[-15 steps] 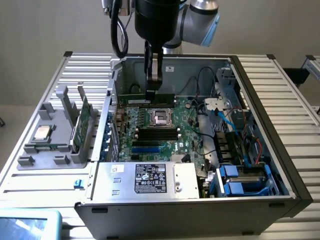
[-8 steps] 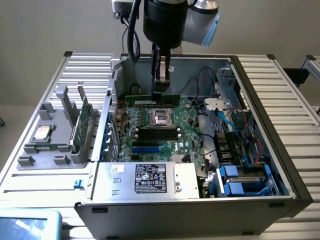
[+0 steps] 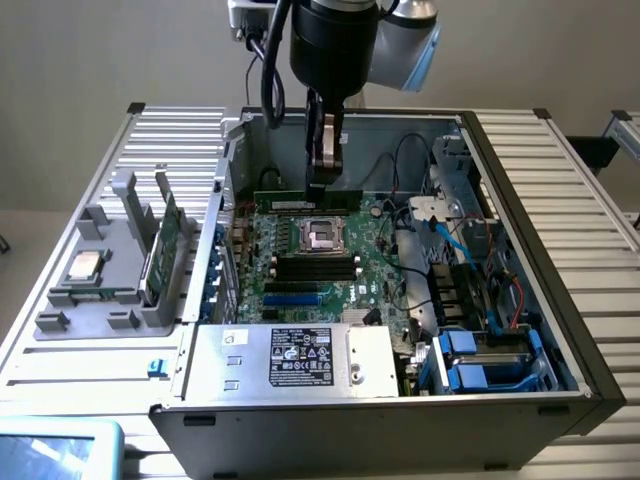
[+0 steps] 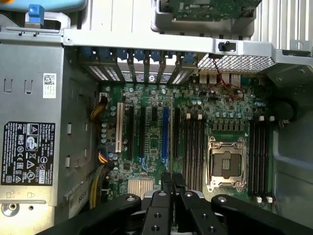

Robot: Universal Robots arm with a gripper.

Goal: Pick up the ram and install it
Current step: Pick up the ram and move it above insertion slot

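Your gripper (image 3: 322, 180) is clamped shut on the ram (image 3: 285, 203), gripping its top edge. The ram runs level along the board's (image 3: 385, 265) far edge, close to the case wall (image 3: 400, 128) and clear of the socket (image 3: 322, 236).

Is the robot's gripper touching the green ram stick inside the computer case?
Touching. The exterior view shows the gripper closed on the top edge of the ram, its fingertips overlapping the stick's middle with no gap.

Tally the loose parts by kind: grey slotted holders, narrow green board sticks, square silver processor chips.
Grey slotted plastic holders: 1
Narrow green circuit-board sticks: 2 (the ram in the tool, a second stick in the holder)
Square silver processor chips: 1
Total: 4
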